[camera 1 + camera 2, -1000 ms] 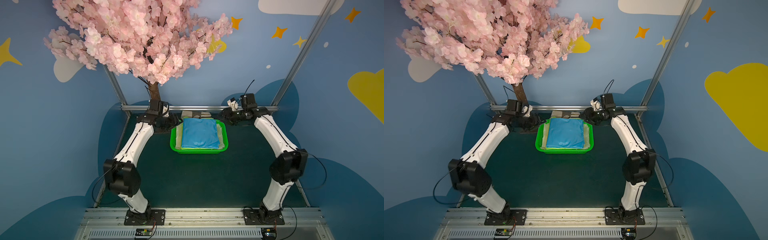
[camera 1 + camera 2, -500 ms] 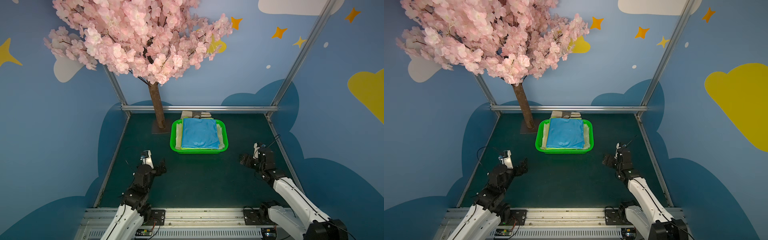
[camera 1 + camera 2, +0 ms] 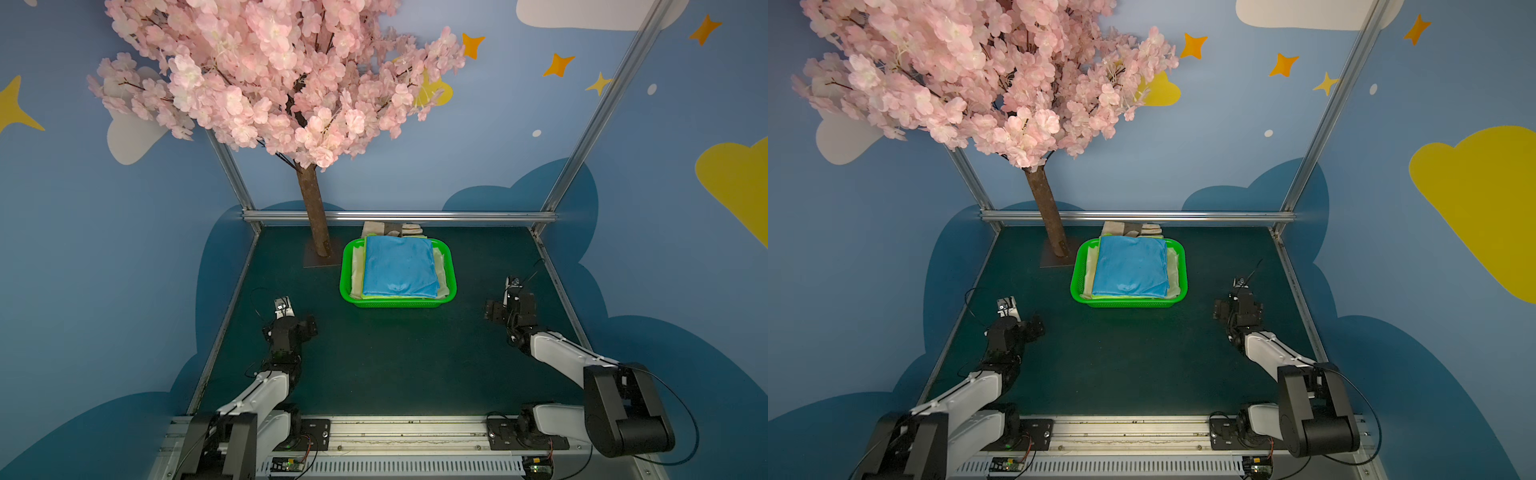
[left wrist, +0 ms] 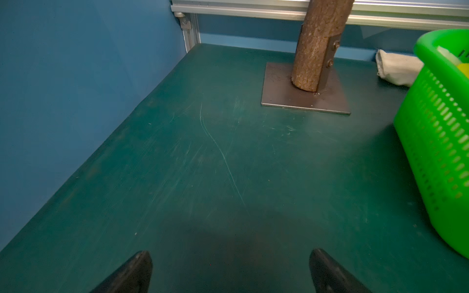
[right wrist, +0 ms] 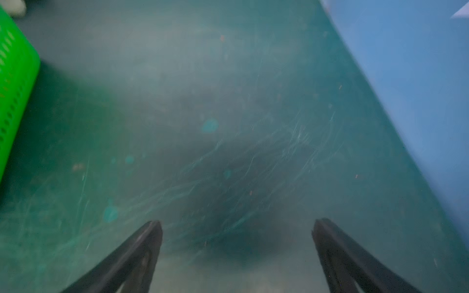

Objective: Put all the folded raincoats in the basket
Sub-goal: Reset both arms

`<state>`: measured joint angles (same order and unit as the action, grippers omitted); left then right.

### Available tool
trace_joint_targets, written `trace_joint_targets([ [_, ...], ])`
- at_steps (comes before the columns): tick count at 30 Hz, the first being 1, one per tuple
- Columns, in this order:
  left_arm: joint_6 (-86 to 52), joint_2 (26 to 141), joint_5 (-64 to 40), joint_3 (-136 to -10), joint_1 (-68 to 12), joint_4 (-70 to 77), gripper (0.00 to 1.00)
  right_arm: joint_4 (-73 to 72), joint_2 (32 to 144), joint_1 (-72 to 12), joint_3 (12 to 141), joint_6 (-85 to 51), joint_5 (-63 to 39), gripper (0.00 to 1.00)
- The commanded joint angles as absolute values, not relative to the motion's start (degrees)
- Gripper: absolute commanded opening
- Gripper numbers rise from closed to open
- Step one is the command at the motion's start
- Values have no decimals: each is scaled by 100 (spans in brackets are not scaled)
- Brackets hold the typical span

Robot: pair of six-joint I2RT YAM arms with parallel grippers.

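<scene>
Top views: one basket (image 3: pixel 395 303), one raincoat (image 3: pixel 399 266)

Walls (image 3: pixel 415 166): blue, w/ yellow cloud decal (image 3: pixel 735 183) and orange stars (image 3: pixel 559 65). Floor (image 3: pixel 395 357): dark green mat, scratches (image 4: pixel 223 157) visible. Alu. rail (image 3: pixel 457 216) along rear edge; posts rise from both rear corners. Artificial pink-blossom tree (image 3: pixel 270 75) at rear left, trunk bolted to metal base plate (image 4: pixel 279 99). Lighting even.

You have open mat (image 3: pixel 395 357) in front of the basket (image 3: pixel 395 302) and along its right side. The trunk (image 3: pixel 314 224) and its base plate (image 4: pixel 279 99) crowd the basket's far left corner, and pale cloth (image 3: pixel 388 229) fills the gap between basket and back rail (image 3: pixel 457 216).
</scene>
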<state>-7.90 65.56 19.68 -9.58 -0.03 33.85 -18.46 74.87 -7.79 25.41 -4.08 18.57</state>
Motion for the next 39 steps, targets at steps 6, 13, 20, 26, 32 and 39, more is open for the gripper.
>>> trace_joint_targets([
  [6,-295,9019,505,-1641,221,6226,99,-4570,8376,-365,2084,-166,1151,98],
  [13,-168,8823,9,-2236,251,4770,100,-3622,8428,-394,2574,-60,1069,98],
  [20,-168,8816,9,-2232,244,4772,100,-3594,8409,-422,2576,18,1037,98],
  [26,-173,8815,18,-2232,241,4768,100,-3578,8419,-422,2592,17,1036,98],
  [32,-167,8815,15,-2237,239,4772,100,-3552,8433,-422,2618,28,1028,98],
  [39,-169,8815,18,-2232,238,4772,100,-3588,8391,-404,2578,14,972,98],
])
